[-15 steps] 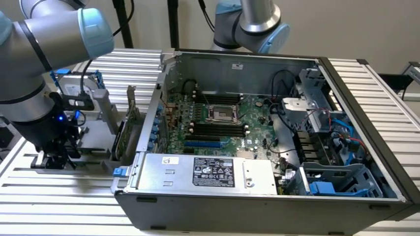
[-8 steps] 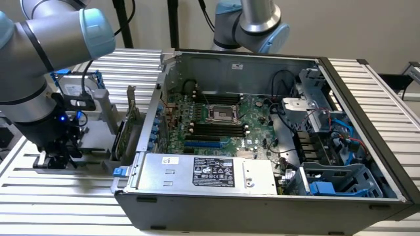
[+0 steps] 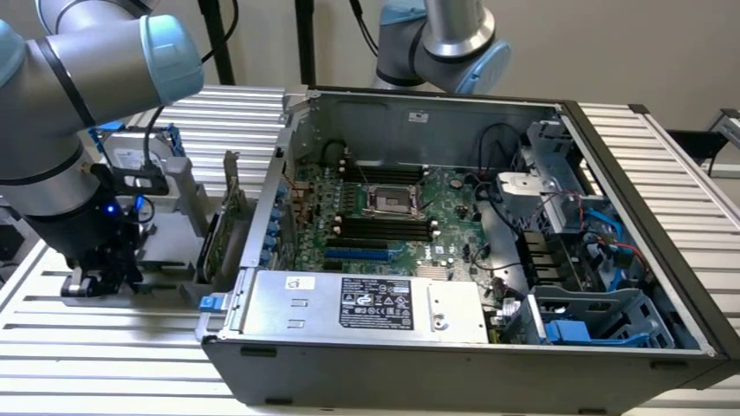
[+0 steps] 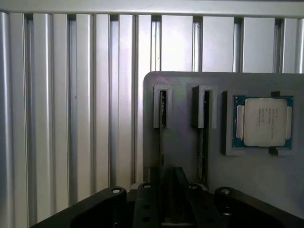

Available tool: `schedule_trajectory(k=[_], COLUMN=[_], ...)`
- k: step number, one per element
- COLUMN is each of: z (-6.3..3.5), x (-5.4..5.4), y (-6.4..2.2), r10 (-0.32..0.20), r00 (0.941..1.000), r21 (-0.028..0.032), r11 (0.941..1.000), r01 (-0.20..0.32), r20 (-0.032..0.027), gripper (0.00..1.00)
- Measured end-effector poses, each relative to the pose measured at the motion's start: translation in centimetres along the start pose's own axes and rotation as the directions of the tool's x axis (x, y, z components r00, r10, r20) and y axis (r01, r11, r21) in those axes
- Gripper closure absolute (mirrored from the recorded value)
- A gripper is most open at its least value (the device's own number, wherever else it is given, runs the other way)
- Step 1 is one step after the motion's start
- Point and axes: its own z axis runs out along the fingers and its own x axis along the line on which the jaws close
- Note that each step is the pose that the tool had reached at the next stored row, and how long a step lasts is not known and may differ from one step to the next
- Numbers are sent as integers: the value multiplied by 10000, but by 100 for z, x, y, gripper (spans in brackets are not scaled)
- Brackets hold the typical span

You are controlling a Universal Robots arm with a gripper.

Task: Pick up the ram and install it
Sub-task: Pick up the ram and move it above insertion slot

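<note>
Exterior view: the gripper point(image 3: 99, 277) hangs low over the grey holder point(image 3: 162, 247), which stands on the slatted table. Just beside the holder, on the exterior view's right, is the open computer case point(image 3: 382, 113). Inside the case lie a motherboard with its dark memory slots point(image 3: 376, 227) bare, a power supply and loose cabling. A tall expansion card point(image 3: 228, 217) stands on edge at the holder's case-side end.

Wrist view: the holder point(image 4: 183, 142) has two narrow slots and a square recess. The ram point(image 4: 163, 111) sits edge-on in the slot farther from the recess, a second stick point(image 4: 205, 128) fills the nearer slot, and a processor chip point(image 4: 265, 121) rests in the recess. The gripper point(image 4: 168, 178) is right above the ram's slot; I cannot tell how its jaws stand.

As I judge it, an off-centre grip could catch the slot wall or tilt the thin board. A crooked lift could then jam it in the holder.
</note>
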Motion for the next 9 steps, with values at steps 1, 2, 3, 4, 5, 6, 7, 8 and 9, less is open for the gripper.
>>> schedule_trajectory(k=[1, 2, 3, 4, 5, 6, 7, 8, 9], z=[0, 0, 0, 0, 0, 0, 0, 0, 0], x=[0, 0, 0, 0, 0, 0, 0, 0, 0], y=[0, 0, 0, 0, 0, 0, 0, 0, 0], r10=[0, -1, 0, 0, 0, -1, -1, 0, 0], r00=[10000, 10000, 10000, 10000, 10000, 10000, 10000, 10000, 10000], r21=[0, 0, 0, 0, 0, 0, 0, 0, 0], r11=[10000, 10000, 10000, 10000, 10000, 10000, 10000, 10000, 10000], r01=[0, 1, 0, 0, 0, 1, 1, 0, 0], r20=[-1, 0, 1, 0, 1, 0, -2, -1, 0], gripper=[75, 75, 82, 82, 82, 82, 82, 84, 84])
